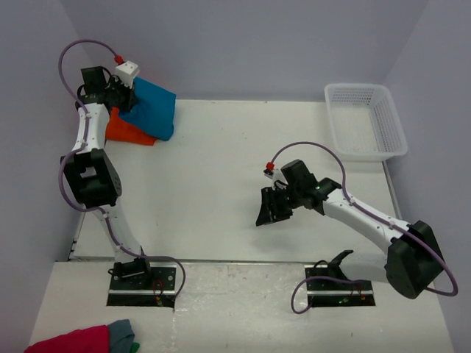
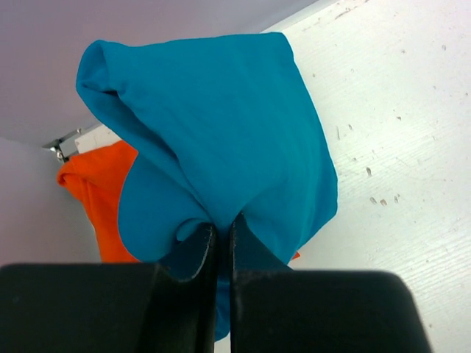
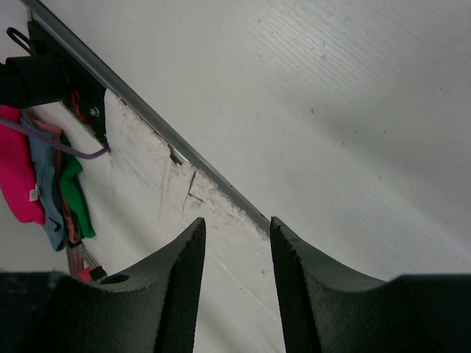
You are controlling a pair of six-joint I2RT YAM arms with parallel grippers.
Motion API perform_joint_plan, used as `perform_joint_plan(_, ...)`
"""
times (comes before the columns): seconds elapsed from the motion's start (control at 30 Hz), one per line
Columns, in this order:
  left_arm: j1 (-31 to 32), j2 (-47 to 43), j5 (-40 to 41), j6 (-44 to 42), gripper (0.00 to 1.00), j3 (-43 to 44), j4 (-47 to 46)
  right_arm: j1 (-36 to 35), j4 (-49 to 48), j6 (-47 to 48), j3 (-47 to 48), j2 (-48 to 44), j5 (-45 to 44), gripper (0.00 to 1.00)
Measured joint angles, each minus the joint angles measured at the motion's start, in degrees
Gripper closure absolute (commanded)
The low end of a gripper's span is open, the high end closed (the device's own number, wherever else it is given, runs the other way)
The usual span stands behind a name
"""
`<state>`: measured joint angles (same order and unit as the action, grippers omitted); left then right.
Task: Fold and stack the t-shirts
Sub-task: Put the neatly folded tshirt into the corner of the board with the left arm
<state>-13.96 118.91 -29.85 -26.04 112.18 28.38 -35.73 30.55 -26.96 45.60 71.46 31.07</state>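
In the top view the teal-blue t-shirt (image 1: 153,109) lies at the far left corner of the surface (image 1: 221,184), overlapping the orange t-shirt (image 1: 125,131). The left pincer (image 1: 121,92) is at its left edge, its fingers hidden there under the wrist. The left wrist view settles the grip: the pincer is clenched on a bunched fold of the teal cloth, which rises in a loose hood, with orange showing beneath and to the left. The right pincer (image 3: 235,243) hovers over bare surface near the near edge, jaws parted and grasping nothing. Only the top view shows the white basket (image 1: 364,121) at the far right corner. A crimson-pink cloth (image 1: 70,342) and a grey cloth (image 1: 121,334) lie in front of the left base, cut off by the frame.
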Motion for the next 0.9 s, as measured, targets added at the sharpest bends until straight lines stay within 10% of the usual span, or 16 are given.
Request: perform_joint_plan(0.9, -2.9, -5.8, -0.5, 2.0, 1.0, -5.7, -2.6, 0.0, 0.0, 0.0, 0.0, 0.5, 0.0, 0.58)
